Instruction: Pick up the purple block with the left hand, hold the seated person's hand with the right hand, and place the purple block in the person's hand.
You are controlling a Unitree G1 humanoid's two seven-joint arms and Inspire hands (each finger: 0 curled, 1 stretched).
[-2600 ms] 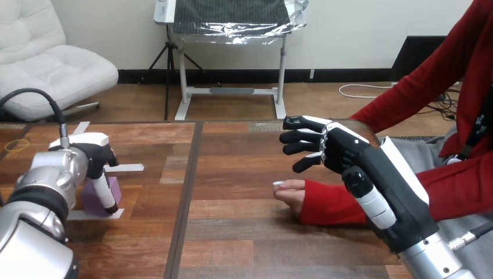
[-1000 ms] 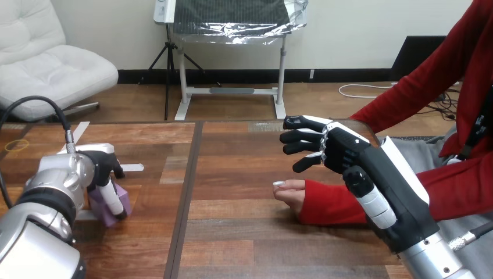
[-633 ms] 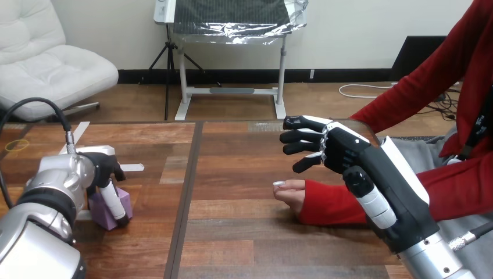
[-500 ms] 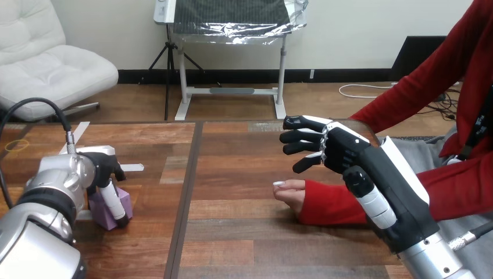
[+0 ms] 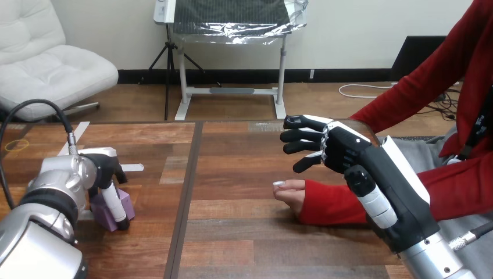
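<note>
your left hand [image 5: 106, 167] curls its fingers [image 5: 118, 207] round the tilted purple block [image 5: 100, 213], probably light and rigid, best pinched across flat faces; your right hand [image 5: 347, 156] hangs, fingers spread.

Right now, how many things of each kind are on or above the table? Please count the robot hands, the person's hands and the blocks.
Robot hands: 2, the left hand and the right hand
Person's hands: 1, the person's hand lying on the table
Blocks: 1, the purple block in the left hand
Total: 4
</note>
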